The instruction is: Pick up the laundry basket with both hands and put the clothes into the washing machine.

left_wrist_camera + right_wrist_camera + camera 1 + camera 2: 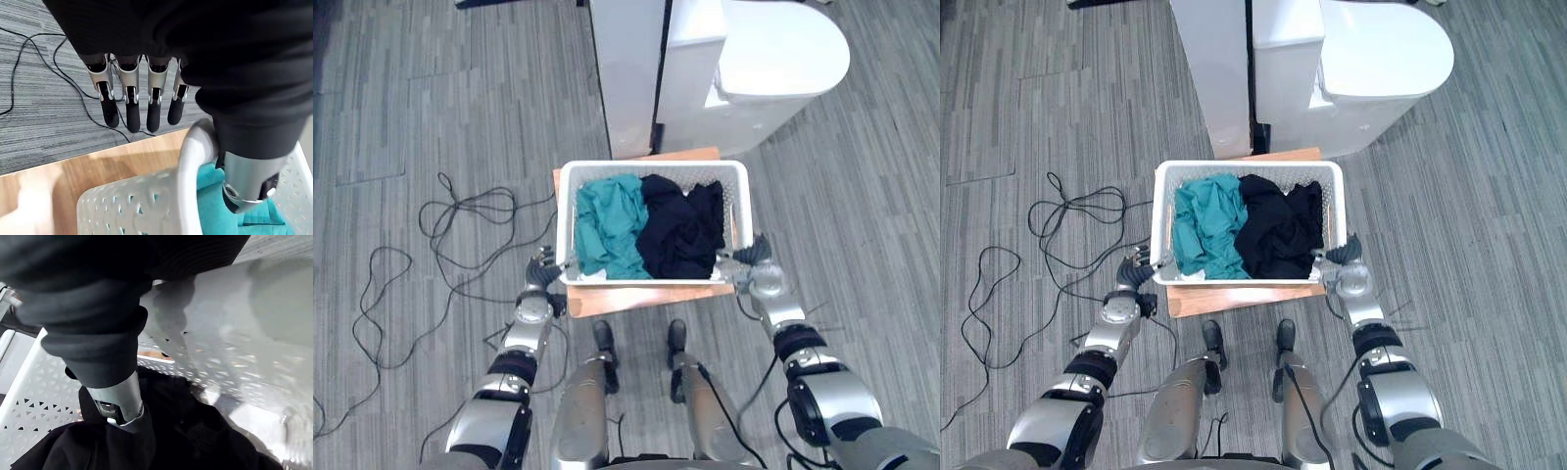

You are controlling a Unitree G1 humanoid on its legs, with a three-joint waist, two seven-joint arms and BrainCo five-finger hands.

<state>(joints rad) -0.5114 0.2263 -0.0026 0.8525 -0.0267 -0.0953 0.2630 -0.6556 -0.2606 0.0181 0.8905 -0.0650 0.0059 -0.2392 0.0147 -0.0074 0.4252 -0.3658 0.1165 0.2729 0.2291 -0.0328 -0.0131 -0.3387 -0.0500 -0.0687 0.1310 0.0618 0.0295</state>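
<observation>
Though full of teal/black clothes (617, 225), white lattice basket (651, 165); L hand (542, 266) uncurled, R hand (752, 257) unclear.

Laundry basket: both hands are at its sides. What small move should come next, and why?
Likely curl the left hand's fingers onto the basket's wall before any lift: they point straight out, off the basket, with the thumb reaching over its rim above the teal cloth. The right hand sits at the opposite side.
</observation>
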